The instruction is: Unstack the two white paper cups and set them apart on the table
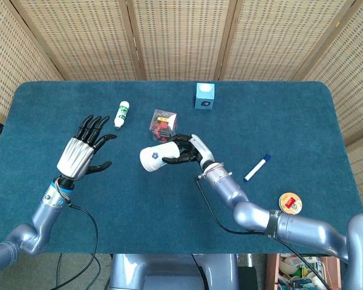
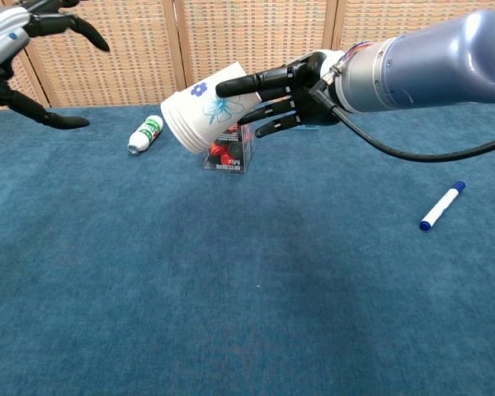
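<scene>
The stacked white paper cups (image 1: pixel 155 158) (image 2: pixel 200 115), printed with a blue flower, are held on their side above the table, rims pointing left. My right hand (image 1: pixel 186 150) (image 2: pixel 285 92) grips them around the bottom end. My left hand (image 1: pixel 85 151) (image 2: pixel 26 33) hangs in the air to the left of the cups with its fingers spread and nothing in them. A wide gap separates it from the cups.
A clear box with red contents (image 1: pixel 163 124) (image 2: pixel 228 150) lies just behind the cups. A small white bottle (image 1: pixel 121 113) (image 2: pixel 145 134) lies at back left, a light blue box (image 1: pixel 205 95) at the back, a blue marker (image 1: pixel 256 167) (image 2: pixel 442 205) to the right, a round tin (image 1: pixel 289 202) near the right front.
</scene>
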Controlling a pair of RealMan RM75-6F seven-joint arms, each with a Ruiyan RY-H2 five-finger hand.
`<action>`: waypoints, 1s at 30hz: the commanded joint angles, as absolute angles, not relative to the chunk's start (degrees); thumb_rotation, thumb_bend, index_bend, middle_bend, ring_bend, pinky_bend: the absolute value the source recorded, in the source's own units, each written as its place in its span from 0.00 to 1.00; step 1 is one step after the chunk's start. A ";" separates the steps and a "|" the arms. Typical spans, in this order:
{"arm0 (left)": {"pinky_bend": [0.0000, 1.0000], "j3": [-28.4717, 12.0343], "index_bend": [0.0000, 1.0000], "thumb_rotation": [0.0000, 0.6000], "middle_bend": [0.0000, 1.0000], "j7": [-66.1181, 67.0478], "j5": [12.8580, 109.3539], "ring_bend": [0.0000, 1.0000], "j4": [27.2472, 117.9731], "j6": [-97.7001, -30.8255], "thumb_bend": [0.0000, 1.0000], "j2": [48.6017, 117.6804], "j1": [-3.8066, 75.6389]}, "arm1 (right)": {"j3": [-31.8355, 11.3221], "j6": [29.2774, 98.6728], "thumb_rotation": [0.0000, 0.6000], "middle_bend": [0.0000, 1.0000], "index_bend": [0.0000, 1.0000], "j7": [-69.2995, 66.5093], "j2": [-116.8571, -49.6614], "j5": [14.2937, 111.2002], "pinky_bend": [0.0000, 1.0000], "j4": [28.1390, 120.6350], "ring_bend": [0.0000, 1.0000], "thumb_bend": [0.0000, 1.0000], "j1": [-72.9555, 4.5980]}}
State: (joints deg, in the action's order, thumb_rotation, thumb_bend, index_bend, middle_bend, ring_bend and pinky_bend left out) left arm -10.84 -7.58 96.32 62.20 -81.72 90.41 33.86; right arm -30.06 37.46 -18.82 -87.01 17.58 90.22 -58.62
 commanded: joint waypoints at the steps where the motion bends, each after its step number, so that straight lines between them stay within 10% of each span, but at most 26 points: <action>1: 0.00 -10.79 0.35 1.00 0.00 -8.59 96.38 0.00 60.64 -82.14 0.09 92.57 35.00 | -30.30 37.25 1.00 0.57 0.58 -19.30 -87.02 17.29 0.62 90.42 0.44 0.44 -58.51; 30: 0.00 -11.27 0.53 1.00 0.00 -9.55 93.71 0.00 52.78 -85.25 0.38 104.32 40.18 | -29.43 35.94 1.00 0.56 0.58 -21.15 -86.36 17.95 0.62 92.14 0.44 0.47 -57.94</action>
State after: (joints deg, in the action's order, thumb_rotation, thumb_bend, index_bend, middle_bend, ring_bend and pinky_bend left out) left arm -11.28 -9.56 93.72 52.76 -85.26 104.31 40.17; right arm -29.44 35.96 -21.14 -86.35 17.95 92.16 -57.92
